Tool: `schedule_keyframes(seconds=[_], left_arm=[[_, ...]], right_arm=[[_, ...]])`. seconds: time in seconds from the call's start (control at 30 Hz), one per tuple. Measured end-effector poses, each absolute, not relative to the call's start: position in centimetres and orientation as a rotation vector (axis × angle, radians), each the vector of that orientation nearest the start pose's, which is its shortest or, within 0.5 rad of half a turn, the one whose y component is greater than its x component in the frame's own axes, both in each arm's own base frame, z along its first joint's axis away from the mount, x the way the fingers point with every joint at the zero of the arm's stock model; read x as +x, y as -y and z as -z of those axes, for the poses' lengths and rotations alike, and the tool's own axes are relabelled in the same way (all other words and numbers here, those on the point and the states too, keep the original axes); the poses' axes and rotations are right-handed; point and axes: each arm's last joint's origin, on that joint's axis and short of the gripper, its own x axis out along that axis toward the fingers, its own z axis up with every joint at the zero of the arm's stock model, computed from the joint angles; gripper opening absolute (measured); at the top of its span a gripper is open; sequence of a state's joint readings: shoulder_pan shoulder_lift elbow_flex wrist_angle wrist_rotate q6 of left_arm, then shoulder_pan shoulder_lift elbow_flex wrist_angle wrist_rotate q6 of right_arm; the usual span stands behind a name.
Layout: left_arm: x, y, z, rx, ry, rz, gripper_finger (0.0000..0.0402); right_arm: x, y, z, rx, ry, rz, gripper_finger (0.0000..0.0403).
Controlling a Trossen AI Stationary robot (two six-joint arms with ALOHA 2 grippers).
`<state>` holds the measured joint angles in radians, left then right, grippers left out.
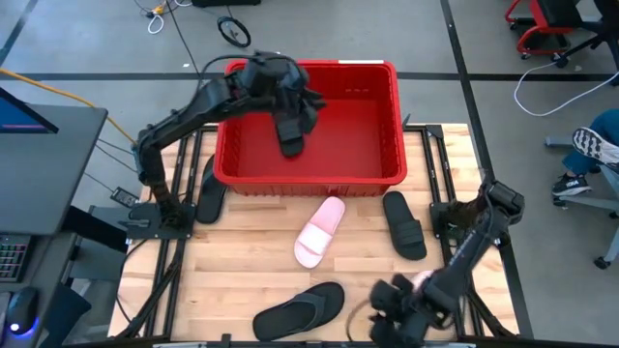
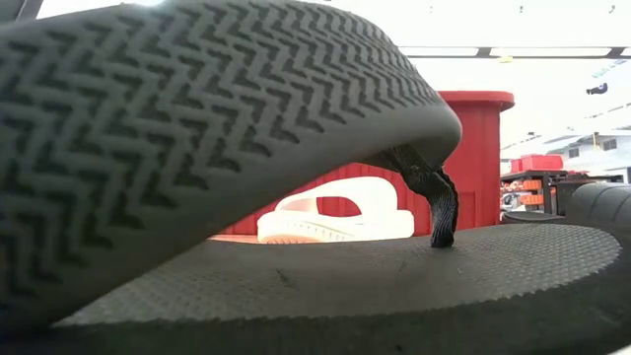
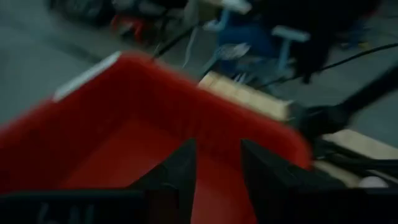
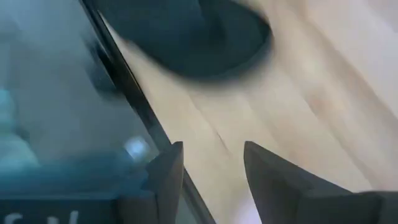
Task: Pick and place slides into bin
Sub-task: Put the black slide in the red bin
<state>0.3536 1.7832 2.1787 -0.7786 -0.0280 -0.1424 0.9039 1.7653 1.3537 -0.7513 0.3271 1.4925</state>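
Note:
The red bin [image 1: 309, 179] stands at the table's far middle. My left gripper [image 1: 295, 101] hangs over its inside, open and empty in the left wrist view [image 3: 217, 168]. A black slide [image 1: 292, 137] is in the bin just below it. On the table lie a pink slide [image 1: 319, 232], a black slide [image 1: 404, 224], another black slide [image 1: 211, 188] left of the bin, and a black flip-flop [image 1: 300, 307]. My right gripper [image 1: 385, 307] is low at the near edge, right of the flip-flop [image 4: 186, 37], open and empty [image 4: 208, 152].
A bit of pale pink [image 1: 423, 278] shows under my right arm. The low view is filled by the flip-flop [image 2: 197, 148], with the pink slide [image 2: 335, 212] and the bin [image 2: 473, 158] behind it. A person's shoe [image 1: 595, 145] is beyond the table's right edge.

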Motion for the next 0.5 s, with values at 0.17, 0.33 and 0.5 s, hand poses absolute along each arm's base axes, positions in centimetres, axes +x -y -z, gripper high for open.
schedule_keyframes(seconds=[0.17, 0.33, 0.5], left_arm=[[33.7, -8.2, -51.2, -0.144, -0.275, -0.277, 0.0138], [33.2, -3.6, -52.7, -0.128, -0.224, -0.145, 0.0141], [32.1, 0.9, -53.7, -0.114, -0.190, -0.008, 0.0134]], right_arm=[[19.3, -27.5, -22.4, 0.406, -1.266, 0.291, 0.0158], [17.1, -25.8, -21.7, 0.094, -1.375, 0.373, 0.0138], [16.1, -23.9, -19.0, 0.001, -1.474, 0.455, 0.0139]])
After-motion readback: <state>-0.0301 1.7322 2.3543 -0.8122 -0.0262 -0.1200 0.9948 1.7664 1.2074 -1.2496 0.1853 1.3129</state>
